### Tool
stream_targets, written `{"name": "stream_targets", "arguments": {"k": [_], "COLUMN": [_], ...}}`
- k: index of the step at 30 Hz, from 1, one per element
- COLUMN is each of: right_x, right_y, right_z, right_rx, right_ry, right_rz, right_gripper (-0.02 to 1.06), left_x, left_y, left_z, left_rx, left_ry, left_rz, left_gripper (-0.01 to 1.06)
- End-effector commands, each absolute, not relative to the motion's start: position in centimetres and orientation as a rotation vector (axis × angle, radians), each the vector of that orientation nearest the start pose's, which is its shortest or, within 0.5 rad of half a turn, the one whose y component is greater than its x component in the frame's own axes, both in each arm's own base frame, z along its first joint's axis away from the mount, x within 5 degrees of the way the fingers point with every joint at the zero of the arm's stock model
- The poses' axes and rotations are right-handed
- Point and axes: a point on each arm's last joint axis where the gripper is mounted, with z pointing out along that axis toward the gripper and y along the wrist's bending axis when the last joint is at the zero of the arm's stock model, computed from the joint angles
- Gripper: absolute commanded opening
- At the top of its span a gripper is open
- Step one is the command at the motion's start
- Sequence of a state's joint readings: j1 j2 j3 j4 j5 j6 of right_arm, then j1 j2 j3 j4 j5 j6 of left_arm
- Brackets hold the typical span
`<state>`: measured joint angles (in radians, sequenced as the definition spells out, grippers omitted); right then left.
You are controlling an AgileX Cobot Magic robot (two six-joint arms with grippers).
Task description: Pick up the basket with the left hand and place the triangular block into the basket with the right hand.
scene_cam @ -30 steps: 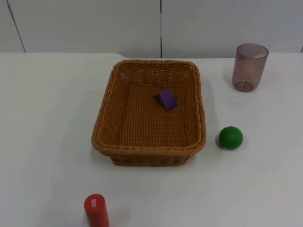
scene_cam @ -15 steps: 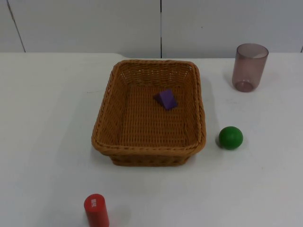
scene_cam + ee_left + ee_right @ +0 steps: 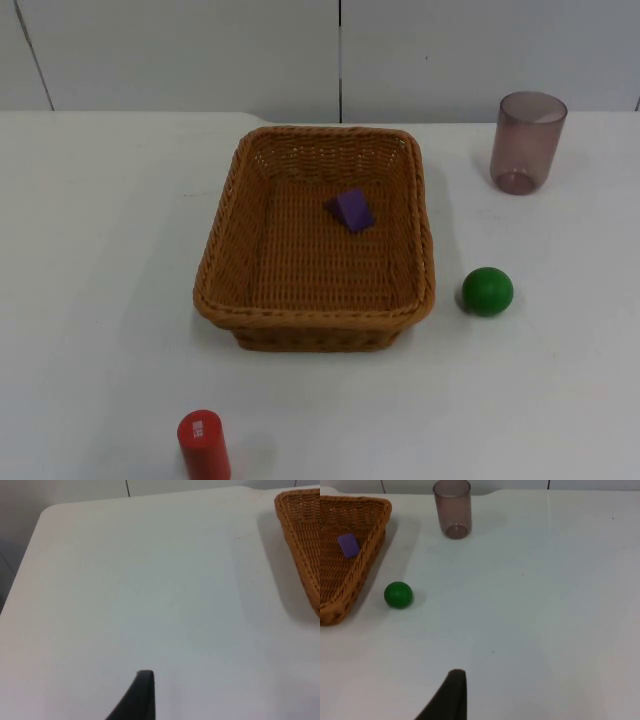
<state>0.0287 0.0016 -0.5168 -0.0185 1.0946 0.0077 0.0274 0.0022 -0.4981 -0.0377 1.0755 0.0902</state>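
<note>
Purple triangular block (image 3: 351, 210) inside basket (image 3: 220, 290); claw openness unreadable, both arms.

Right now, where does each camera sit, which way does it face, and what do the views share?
Top view: fixed, looking down and forward at the basket holding the triangular block; none of the robot's body.
Left wrist view: on the left arm, facing bare table and the basket's rim; one black fingertip.
Right wrist view: on the right arm, facing green ball, cup, basket; one fingertip.
All three share the basket.
</note>
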Motion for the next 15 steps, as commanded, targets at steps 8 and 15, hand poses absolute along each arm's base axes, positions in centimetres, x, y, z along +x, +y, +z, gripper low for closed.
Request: {"name": "stream_targets", "arguments": {"k": [8, 15], "right_x": [-0.76, -0.76], "right_y": [-0.21, -0.21], "right_z": [28.02, 28.02], "right_rx": [-0.021, -0.021], "right_ry": [2.048, 2.048], "right_rz": [0.000, 0.000], "right_gripper": [1.05, 1.05], "left_x": [-0.49, -0.49], "left_y": [-0.30, -0.22], "left_z": [27.45, 27.45], "left_rx": [0.062, 0.047], "left_ry": [2.064, 2.065], "left_rz": [0.020, 0.023], "left_gripper": [1.05, 1.05]}}
